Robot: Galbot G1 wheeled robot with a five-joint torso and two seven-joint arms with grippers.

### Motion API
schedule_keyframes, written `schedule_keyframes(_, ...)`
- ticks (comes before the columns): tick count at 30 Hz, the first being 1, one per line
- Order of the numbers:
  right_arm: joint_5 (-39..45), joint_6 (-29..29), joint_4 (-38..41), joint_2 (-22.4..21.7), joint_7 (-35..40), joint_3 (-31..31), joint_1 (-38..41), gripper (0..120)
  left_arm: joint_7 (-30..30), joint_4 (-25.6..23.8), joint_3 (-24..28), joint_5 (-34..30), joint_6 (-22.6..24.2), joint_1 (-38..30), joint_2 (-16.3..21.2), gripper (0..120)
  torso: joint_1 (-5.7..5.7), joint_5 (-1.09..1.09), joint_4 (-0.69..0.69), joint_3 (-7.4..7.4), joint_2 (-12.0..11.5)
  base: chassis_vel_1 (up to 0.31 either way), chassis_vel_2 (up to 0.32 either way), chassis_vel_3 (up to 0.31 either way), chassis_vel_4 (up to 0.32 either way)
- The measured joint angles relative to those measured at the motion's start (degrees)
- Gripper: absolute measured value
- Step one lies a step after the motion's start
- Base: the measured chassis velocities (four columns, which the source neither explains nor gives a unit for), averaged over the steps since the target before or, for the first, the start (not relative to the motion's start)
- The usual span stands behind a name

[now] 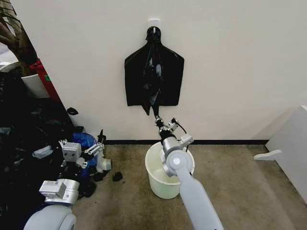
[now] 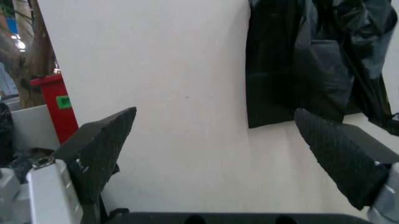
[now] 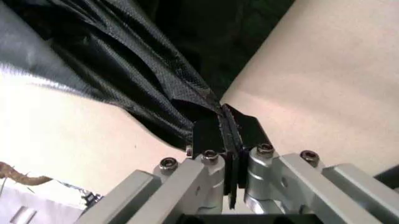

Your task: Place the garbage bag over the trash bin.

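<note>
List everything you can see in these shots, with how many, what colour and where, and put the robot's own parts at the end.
garbage bag: one, glossy black, hanging on the wall from a white hook, its lower tip pinched by the right end effector.
trash bin: one, cream-white, on the floor under the bag, partly behind the right arm.
heap of bags: one pile, dark with one blue, on the floor at the left by the wall.
red container: one, red with a green label, at the left wall.
white board: one, white, at the right edge.
left end effector: one, black fingers spread open, low at the left, facing the wall.
right end effector: one, silver with black fingers, shut on the bag's tip above the bin.
</note>
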Motion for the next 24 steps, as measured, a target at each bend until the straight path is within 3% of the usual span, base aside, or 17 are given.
schedule_keyframes(7, -2.0, 0.7, 0.5, 0.0, 0.9, -0.6, -1.0, 0, 0.1, 0.0, 0.0, 0.0, -0.2, 0.0, 0.2, 100, 0.00, 0.00, -0.01, 0.00, 0.0, 0.000, 0.000, 0.000, 0.000)
schedule_keyframes(16, -3.9, 0.3, 6.0, 0.0, 5.6, -2.7, 4.5, 0, 0.1, 0.0, 0.1, 0.0, -0.4, -0.2, 0.9, 100, 0.00, 0.00, 0.00, 0.00, 0.0, 0.000, 0.000, 0.000, 0.000)
schedule_keyframes(20, -5.1, -0.4, 7.3, 0.0, 6.7, -3.8, 5.5, 0, 0.1, 0.5, 0.3, -0.5, -0.1, -1.1, 2.5, 100, 0.00, -0.01, 0.01, 0.00, 0.0, 0.000, 0.000, 0.000, 0.000)
schedule_keyframes(24, -7.3, -0.8, 7.0, 0.0, 6.9, -4.9, 5.5, 0, 0.1, 1.1, 0.8, -4.4, 1.4, -4.3, 8.0, 100, 0.00, -0.03, 0.00, 0.00, 0.0, 0.000, 0.000, 0.000, 0.000)
